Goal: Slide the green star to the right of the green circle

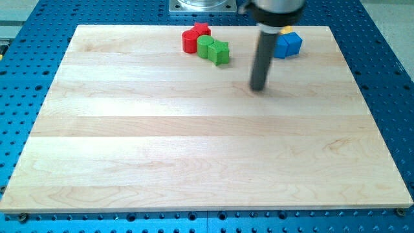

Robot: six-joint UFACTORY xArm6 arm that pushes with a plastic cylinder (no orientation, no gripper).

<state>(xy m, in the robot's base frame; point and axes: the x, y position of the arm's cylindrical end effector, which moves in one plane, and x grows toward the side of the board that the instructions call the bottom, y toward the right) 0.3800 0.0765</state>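
Note:
The green circle sits near the view's top, left of centre. The green star touches it on its lower right side. My tip rests on the wooden board, to the right of and a little below the green star, apart from it. The dark rod rises from the tip toward the view's top edge.
A red circle and a red star sit pressed against the green circle's left and top. A blue cube with a yellow block behind it lies right of the rod. Blue perforated table surrounds the board.

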